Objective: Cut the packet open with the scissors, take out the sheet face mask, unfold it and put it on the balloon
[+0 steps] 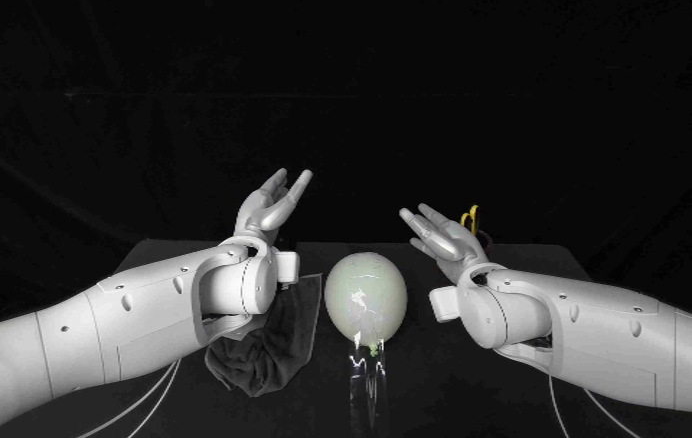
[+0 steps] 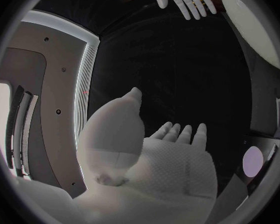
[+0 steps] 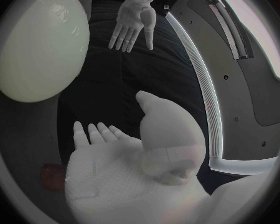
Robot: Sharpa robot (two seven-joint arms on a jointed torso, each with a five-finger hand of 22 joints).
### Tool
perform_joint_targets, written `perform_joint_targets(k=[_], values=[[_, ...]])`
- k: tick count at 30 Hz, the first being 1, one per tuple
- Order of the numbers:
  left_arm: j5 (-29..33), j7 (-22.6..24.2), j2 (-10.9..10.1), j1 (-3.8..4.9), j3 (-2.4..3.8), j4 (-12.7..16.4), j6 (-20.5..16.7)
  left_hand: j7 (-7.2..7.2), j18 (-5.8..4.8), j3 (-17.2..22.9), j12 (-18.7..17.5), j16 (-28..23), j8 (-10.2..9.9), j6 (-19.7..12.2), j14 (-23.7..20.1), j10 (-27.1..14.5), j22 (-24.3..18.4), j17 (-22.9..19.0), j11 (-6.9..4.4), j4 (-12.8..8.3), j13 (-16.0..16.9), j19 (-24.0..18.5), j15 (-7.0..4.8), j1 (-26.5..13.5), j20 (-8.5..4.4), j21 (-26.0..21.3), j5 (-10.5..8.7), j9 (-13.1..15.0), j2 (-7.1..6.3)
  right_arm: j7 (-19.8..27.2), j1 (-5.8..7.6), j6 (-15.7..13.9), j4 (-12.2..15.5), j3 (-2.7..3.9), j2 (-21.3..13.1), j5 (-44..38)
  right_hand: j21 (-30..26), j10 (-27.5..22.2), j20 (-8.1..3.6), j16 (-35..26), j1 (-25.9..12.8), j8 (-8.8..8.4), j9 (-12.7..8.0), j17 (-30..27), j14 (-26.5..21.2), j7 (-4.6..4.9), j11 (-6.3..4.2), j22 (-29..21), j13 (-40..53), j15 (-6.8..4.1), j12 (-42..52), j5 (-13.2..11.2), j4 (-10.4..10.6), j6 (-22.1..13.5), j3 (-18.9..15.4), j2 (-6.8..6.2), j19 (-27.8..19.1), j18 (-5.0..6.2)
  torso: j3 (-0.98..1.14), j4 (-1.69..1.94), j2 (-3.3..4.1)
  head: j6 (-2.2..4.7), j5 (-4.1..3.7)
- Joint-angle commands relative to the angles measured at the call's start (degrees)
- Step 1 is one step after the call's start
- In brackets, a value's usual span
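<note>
Flanking the balloon (image 1: 365, 296), which stands on the black table (image 1: 541, 258) between them, the left hand (image 1: 274, 203) and right hand (image 1: 440, 233) hover raised, fingers apart and holding nothing, probably keeping clear of it. A dark crumpled cloth towel lies beneath the left forearm.

You have open air between left hand (image 1: 271, 206) and right hand (image 1: 437, 235), above balloon (image 1: 365, 296). Balloon blocks tabletop (image 1: 332, 253) at frame centre. Dark crumpled towel (image 1: 267, 353) lower left, beside balloon. Yellow object (image 1: 469, 219) just behind right fingers (image 1: 418, 220).
</note>
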Motion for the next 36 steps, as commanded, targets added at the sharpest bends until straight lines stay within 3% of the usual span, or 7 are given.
perform_joint_targets(k=[1, 4, 5, 14, 20, 27, 36], values=[[1.48, 1.56, 0.13, 0.09, 0.00, -0.04, 3.90, 1.76, 0.88, 0.05, 0.28, 0.31, 0.37, 0.58, 0.10, 0.14, 0.12, 0.09, 0.74, 0.75, 0.08, 0.14, 0.80, 2.64, 0.89, 0.34, 0.34, 0.14, -0.17, -3.20, 0.65, 9.01, -0.54, -0.62, 0.32, -0.16, 0.63, 2.36, 1.01, 0.64, 4.02, 0.73, 0.56, 0.46, 1.63, 7.39, 1.34, 0.21, 0.34, 1.33, 0.69, 1.50, 0.34, 2.02, -0.12, 0.47, 0.38, 0.58, 0.00, 0.00, 0.00, 0.00, -0.01], [1.48, 1.56, 0.13, 0.09, 0.00, -0.04, 3.90, 1.89, 0.88, -0.03, 0.32, 0.33, 0.43, 0.70, 0.18, 0.31, 0.12, 0.12, 0.87, 0.73, 0.11, 0.14, 0.88, 2.87, 0.90, 0.35, 0.35, 0.18, -0.21, -3.53, 0.92, 9.85, -0.74, -0.95, 0.41, -0.15, 0.81, 5.08, 1.00, 1.22, 5.77, 1.52, 1.18, 0.94, 3.68, 8.12, 1.98, 0.28, 0.66, 1.95, 1.15, 3.14, -0.47, 4.04, -0.10, 0.60, 0.60, -0.11, 0.00, 0.00, 0.00, 0.00, -0.01], [1.49, 1.40, -0.70, 0.10, -0.01, 0.34, 4.76, 2.03, 0.88, -0.09, 0.36, 0.37, 0.50, 0.84, 0.29, 0.51, 0.13, 0.16, 1.06, 0.73, 0.15, 0.15, 0.91, 3.11, 0.90, 0.36, 0.34, 0.22, -0.17, 0.70, 0.98, 4.38, -0.81, -0.97, -0.39, -6.08, 1.02, 6.38, 1.01, 1.52, 6.45, 1.91, 1.46, 1.18, 4.72, 8.34, 2.21, 0.39, 0.78, 2.20, 1.35, 3.82, -0.80, 4.99, -0.05, 0.64, 1.02, -0.25, -0.11, -0.21, -0.26, -0.57, -0.28], [1.54, 1.52, -1.92, 0.10, -0.06, 0.74, 6.02, 3.99, 0.92, -0.40, 1.45, 1.52, 2.54, 4.88, 3.94, 5.76, 0.44, 1.12, 3.47, 0.60, 0.87, 1.38, 1.50, 4.86, 1.01, 0.90, 0.40, 1.34, 1.06, 4.37, 1.06, -1.08, -0.74, -0.96, -1.57, -7.46, 3.14, 18.47, 0.98, 4.83, 10.17, 5.62, 4.02, 3.43, 15.49, 9.08, 3.23, 1.43, 1.73, 3.27, 3.24, 8.05, -3.06, 13.73, 0.87, 0.33, 5.32, 0.34, -0.10, -0.45, -0.15, -0.81, -0.45], [1.57, 1.54, -3.24, 0.09, -0.11, 1.67, 7.73, 6.70, 0.73, -0.89, 3.70, 6.56, 8.26, 16.24, 17.72, 17.48, 3.63, 4.39, 6.15, 0.49, 1.88, 16.44, 5.38, 7.06, 1.10, 6.93, 0.40, 4.30, 1.83, 5.18, 1.46, -2.24, 0.45, -0.93, -3.28, -8.21, 5.63, 26.16, 1.04, 6.64, 11.85, 7.54, 5.31, 4.55, 22.55, 9.41, 4.16, 2.52, 2.01, 4.15, 3.65, 7.48, -4.41, 18.40, 1.76, -0.18, 10.65, -0.30, 0.03, -0.45, -0.04, -0.83, -0.87], [1.58, 1.25, -5.27, 0.06, -0.15, 4.02, 10.05, 7.73, 3.20, -1.18, 6.24, 13.40, 12.83, 25.78, 36.07, 32.39, 6.29, 8.31, 8.14, 0.29, 2.70, 31.44, 2.97, 9.48, 0.69, 13.41, 0.42, 6.71, 1.95, 4.18, 2.96, -1.49, 2.87, -0.91, -6.80, -11.21, 13.71, 38.50, 0.87, 9.98, 14.99, 10.31, 7.06, 6.42, 34.44, 9.52, 3.26, 6.04, 2.75, 2.73, 4.98, 1.30, -7.01, 25.48, 3.17, -1.09, 28.02, 1.39, 0.21, -0.44, 0.29, -0.63, -1.38], [1.58, 0.98, -7.57, 0.05, -0.18, 7.05, 15.71, 6.98, 7.33, -1.66, 8.90, 18.04, 17.58, 37.59, 46.89, 48.04, 6.73, 10.74, 5.44, 0.29, 3.22, 39.04, -0.45, 12.40, 0.56, 16.53, 0.43, 9.07, 1.64, -0.75, 6.41, 1.83, 3.93, -0.88, -13.02, -25.07, 18.20, 50.00, -0.18, 14.76, 21.00, 15.15, 9.76, 8.31, 49.07, 8.14, 1.00, 7.29, 2.78, -0.52, 6.43, -5.95, -13.39, 40.54, 8.50, -3.82, 38.06, 3.86, 0.37, -0.51, 0.85, 0.10, -4.24]])
